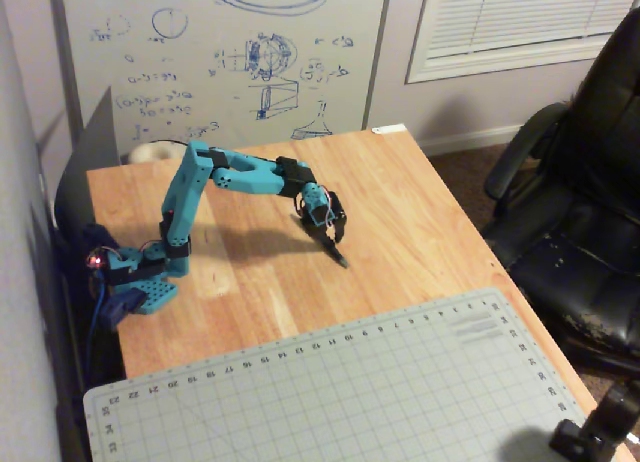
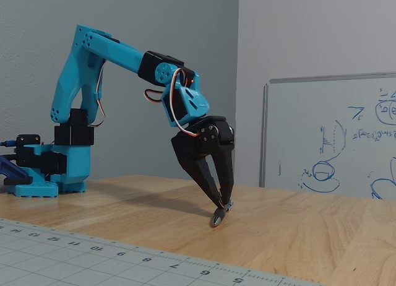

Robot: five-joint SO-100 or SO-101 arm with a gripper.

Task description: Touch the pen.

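Two black fingers of the turquoise arm's gripper [image 2: 219, 213] meet at their tips in the low side-on fixed view, pinched together with no gap that I can see, and they point steeply down at the table. Right at those tips sits the pen [image 2: 218, 219], a short, thin, dark object of which only the end shows, tilted, its lower end on the wood and its upper end against the fingertips. Whether the jaws are clenched on it or merely resting against it I cannot say for certain; it looks like contact either way. In the high fixed view the gripper [image 1: 335, 250] hides most of it, and only a dark sliver, the pen [image 1: 341, 260], pokes out just below the tips.

Outward from there lies the pale wooden tabletop [image 1: 420, 222], with a grey gridded cutting mat [image 1: 350, 382] covering its near part, well apart from the pen. A whiteboard with blue sketches [image 1: 230, 52] stands behind the table.

Judged from this, the touch seems already made or very nearly so. To do it well, the arm should press no further down: the pen is light and tilted, so extra force would likely flick it aside or scrape the wood.
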